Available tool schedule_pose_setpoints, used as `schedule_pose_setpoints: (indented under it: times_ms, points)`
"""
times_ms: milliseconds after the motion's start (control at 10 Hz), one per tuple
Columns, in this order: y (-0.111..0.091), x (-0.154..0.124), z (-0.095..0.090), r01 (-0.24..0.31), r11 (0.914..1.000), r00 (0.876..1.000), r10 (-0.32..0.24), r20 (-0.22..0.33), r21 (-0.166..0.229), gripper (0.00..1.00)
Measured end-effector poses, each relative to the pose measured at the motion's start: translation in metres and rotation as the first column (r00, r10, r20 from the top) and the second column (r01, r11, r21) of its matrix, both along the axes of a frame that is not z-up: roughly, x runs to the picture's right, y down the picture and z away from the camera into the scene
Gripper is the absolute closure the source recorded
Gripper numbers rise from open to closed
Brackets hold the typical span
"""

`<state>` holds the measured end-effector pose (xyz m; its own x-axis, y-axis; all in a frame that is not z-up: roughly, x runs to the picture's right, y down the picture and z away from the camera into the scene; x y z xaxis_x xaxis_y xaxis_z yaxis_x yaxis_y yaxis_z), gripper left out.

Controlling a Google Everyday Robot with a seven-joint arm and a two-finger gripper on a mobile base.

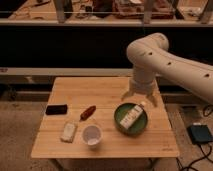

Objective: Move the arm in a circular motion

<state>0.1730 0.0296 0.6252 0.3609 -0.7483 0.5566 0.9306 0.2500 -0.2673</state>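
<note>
Nearest, a white cup (92, 134) and a pale packet (68, 131) stood on the wooden bench (105, 90). Behind them lay a red object (88, 112), a black phone (56, 109) and a green bowl (119, 121) holding a carton (131, 116). Above the bowl hung the end effector (141, 96), prongs spread, holding nothing. Beyond, the arm (165, 62) reached in from the right.
</note>
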Motion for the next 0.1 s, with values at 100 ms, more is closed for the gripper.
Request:
schedule_pose_setpoints:
  times_ms: [100]
  points:
    - [-0.0229, 0.0214, 0.0133, -0.045, 0.9974, 0.998, 0.048, -0.045, 0.056, 0.2]
